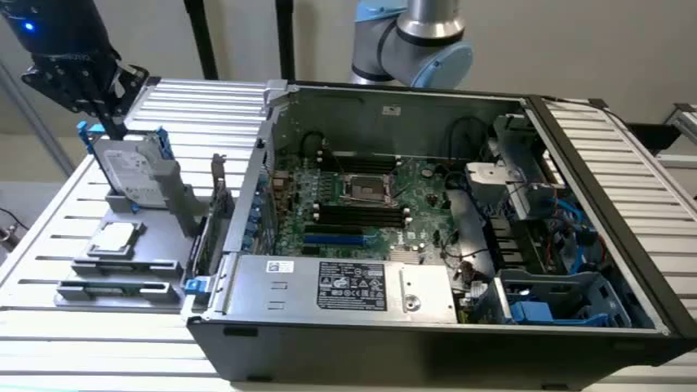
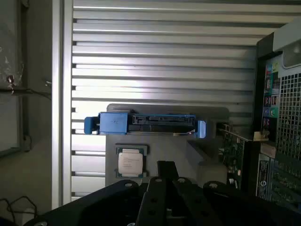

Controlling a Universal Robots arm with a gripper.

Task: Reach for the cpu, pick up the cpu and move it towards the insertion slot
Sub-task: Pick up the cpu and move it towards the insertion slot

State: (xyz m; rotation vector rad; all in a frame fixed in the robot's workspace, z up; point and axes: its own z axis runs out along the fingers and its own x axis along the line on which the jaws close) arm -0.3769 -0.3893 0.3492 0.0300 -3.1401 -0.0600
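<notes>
My gripper (image 1: 109,126) (image 2: 167,167) hangs clenched and empty over the grey fixture (image 1: 129,266) where the cpu (image 1: 114,238) (image 2: 130,163) lies flat, on a slatted metal table (image 1: 42,233). The slot (image 1: 365,188) sits in the open case (image 1: 436,351) beside it, with a pale wall (image 1: 566,49) behind.

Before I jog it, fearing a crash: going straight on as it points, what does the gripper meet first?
Probably the top of the upright hard drive, just under the gripper, not the cpu lying beside it; depth is unclear.
</notes>
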